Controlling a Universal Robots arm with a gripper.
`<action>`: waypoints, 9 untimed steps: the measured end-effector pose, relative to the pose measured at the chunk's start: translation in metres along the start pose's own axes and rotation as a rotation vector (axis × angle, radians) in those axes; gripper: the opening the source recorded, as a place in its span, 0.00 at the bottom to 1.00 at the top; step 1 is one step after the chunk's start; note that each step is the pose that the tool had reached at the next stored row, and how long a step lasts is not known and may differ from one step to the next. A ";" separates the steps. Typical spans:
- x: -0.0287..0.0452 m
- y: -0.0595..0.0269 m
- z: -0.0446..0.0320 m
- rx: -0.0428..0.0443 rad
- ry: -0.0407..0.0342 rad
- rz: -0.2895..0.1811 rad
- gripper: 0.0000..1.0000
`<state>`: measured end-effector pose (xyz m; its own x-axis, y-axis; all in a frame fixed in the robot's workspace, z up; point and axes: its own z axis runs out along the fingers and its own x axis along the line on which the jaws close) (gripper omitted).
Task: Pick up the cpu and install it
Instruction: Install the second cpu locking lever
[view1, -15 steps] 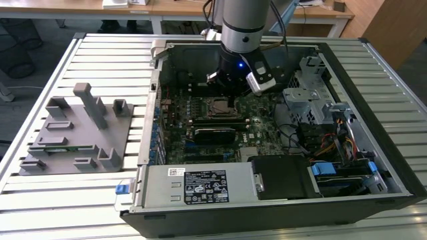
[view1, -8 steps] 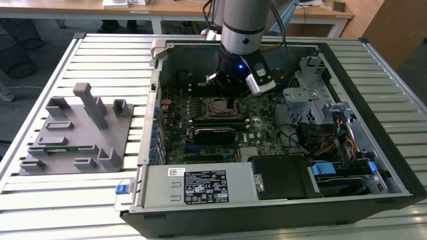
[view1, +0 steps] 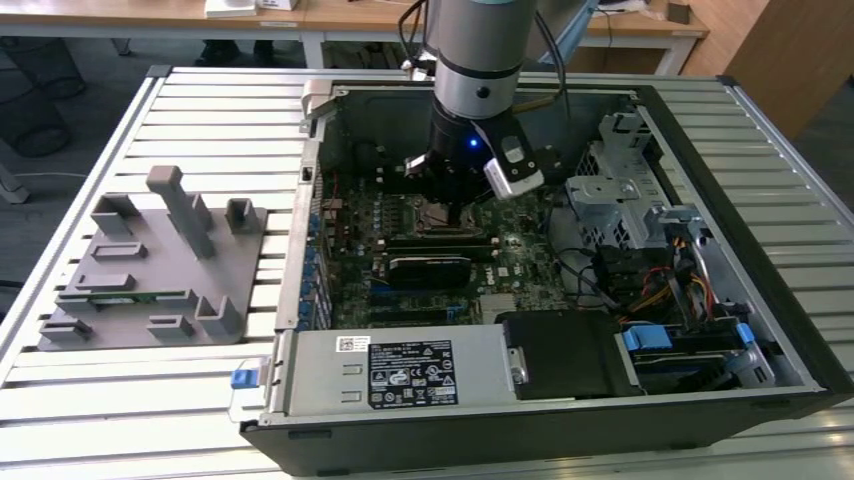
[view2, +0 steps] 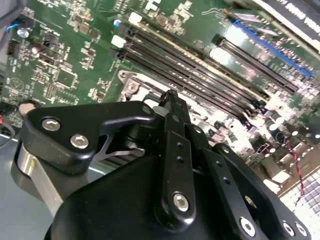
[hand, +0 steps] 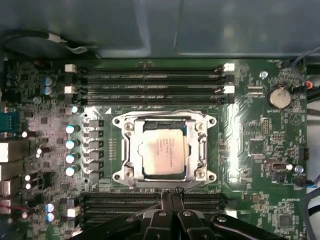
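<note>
The arm reaches down into the open computer case (view1: 747, 330), which lies on its side on the slatted bench (view1: 160, 420). The gripper (view1: 461, 205) hangs low over the green motherboard (view1: 350, 225), near the middle of the board and toward the case's far wall in the exterior view.

In the first wrist view the cpu (hand: 163, 151) lies flat inside the square metal-framed socket (hand: 123, 150) at the centre of the motherboard (hand: 260, 145), its pale silvery top facing up and its edges lined up with the frame. The gripper (hand: 171, 196) is just beside the socket's edge, over the memory slots (hand: 120, 202) on that side, and it is not touching the cpu. Its black fingers (hand: 168, 200) sit pressed together with nothing between them, so the gripper is closed and empty. The second wrist view shows the same thing from behind the black linkage: the fingers (view2: 172, 107) meet in one narrow tip above the board, next to a row of long dark memory slots (view2: 200, 70).

More memory slots (hand: 150, 85) run along the opposite side of the socket, and a round coin battery (hand: 278, 98) sits toward one corner of the board.

On the bench at the exterior view's left, well apart from the case, rests a grey plastic tray (view1: 127, 290) with upright posts; a thin green memory stick (view1: 127, 296) lies in it.
</note>
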<state>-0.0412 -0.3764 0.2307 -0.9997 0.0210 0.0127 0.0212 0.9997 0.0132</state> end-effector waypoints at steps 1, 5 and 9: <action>0.0002 -0.0021 0.0000 -0.0020 0.0000 0.000 0.11; 0.0032 -0.0058 0.0005 -0.0026 0.0000 0.000 0.11; 0.0110 -0.0062 0.0021 -0.0030 0.0001 0.000 0.11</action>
<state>-0.0523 -0.3824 0.2287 -0.9997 0.0210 0.0128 0.0212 0.9996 0.0162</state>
